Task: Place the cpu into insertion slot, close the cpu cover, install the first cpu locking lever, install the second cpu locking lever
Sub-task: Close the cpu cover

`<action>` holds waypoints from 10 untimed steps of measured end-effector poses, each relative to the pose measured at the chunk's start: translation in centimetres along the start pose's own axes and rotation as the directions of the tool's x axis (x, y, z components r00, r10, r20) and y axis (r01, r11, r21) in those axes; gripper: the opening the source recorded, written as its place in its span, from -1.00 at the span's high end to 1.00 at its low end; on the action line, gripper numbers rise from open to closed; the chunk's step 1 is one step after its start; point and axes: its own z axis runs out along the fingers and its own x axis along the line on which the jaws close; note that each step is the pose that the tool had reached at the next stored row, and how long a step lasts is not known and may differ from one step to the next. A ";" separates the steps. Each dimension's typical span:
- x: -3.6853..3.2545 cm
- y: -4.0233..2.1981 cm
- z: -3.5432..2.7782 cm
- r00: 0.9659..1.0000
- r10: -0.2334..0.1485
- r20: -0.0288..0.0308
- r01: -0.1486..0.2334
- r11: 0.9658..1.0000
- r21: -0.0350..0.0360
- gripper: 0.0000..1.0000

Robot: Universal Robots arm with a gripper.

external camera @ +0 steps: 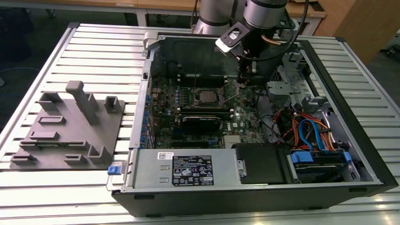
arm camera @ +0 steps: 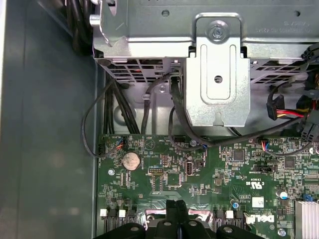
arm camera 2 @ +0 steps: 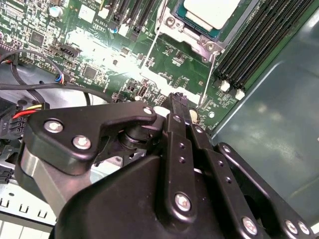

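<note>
Slatted metal table (external camera: 93, 51), claw (external camera: 248, 79) above motherboard (external camera: 187, 112)

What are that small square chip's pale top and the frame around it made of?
The small flat square cpu looks topped with dull silvery metal, matte sheen. The thin cpu cover framing it looks like bare stamped metal, shinier; alloy unclear.

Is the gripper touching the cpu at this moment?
Apart. The second wrist view shows a stretch of green board between the gripper and the cpu.
</note>
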 end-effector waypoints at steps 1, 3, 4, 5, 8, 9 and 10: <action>0.00 0.00 0.00 1.000 0.000 0.000 0.000 1.000 0.000 0.80; 0.00 0.05 0.01 1.000 0.000 0.000 0.000 1.000 0.000 0.80; 0.00 0.16 0.02 1.000 0.000 0.000 0.000 1.000 0.000 0.80; 0.00 0.32 0.03 1.000 0.000 0.000 0.000 1.000 0.000 0.80; 0.01 0.79 0.09 1.000 0.000 0.000 0.000 1.000 0.001 0.80; 0.01 0.92 0.14 1.000 0.000 0.000 0.000 1.000 0.001 0.80; 0.01 1.02 0.23 1.000 0.000 0.000 0.000 1.000 0.001 0.80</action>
